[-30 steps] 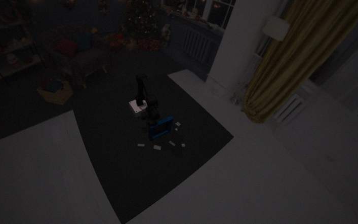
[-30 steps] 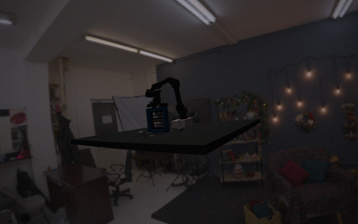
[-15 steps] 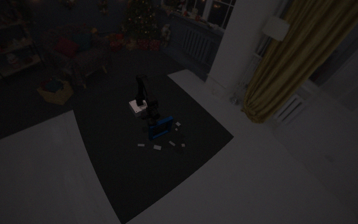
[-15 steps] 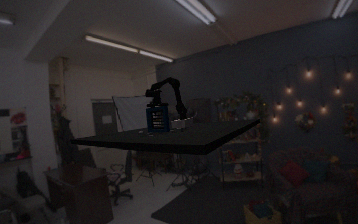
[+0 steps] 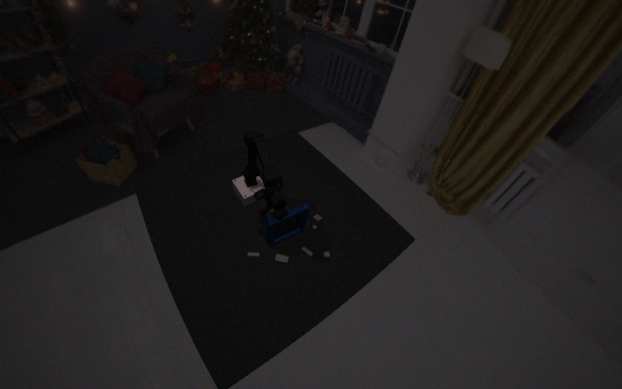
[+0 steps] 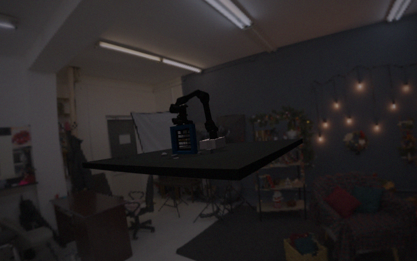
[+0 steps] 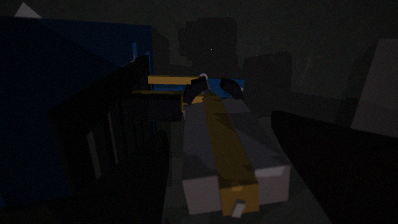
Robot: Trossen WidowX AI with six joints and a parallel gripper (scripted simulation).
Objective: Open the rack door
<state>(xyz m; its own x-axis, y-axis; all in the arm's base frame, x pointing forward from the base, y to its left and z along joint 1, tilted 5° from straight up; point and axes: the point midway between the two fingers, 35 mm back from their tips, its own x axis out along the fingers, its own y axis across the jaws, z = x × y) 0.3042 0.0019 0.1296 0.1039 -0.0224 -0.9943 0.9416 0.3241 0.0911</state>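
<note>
At the left of my wrist view, the rack's blue frame stands upright on the dark table, with the arm reaching over to its near side. Upright slats show beside that blue face. I see no door swung wide, but the light is poor and the arm covers much of that side in the top view, so I can't give the door's angle.

Next across, in the middle, is the upright handle, pale grey cheeks with an orange core between them. It lies between my fingers, beside the frame. My gripper is about two thirds open, with dark gaps on either side of the handle; I judge it isn't squeezing anything. I can't confirm from here whether the quarter turn is complete.

Further right, the arm's white base stands right beside the frame in the exterior view. The small pale pieces lie on the table around the rack.

Going by this, I can't call the unlocking done, and the wide swing looks to be still ahead. If so, I need a firm squeeze, the turn if it's lacking, a pull past the required angle with the handle left turned, then a release and a withdrawal that touches nothing.
</note>
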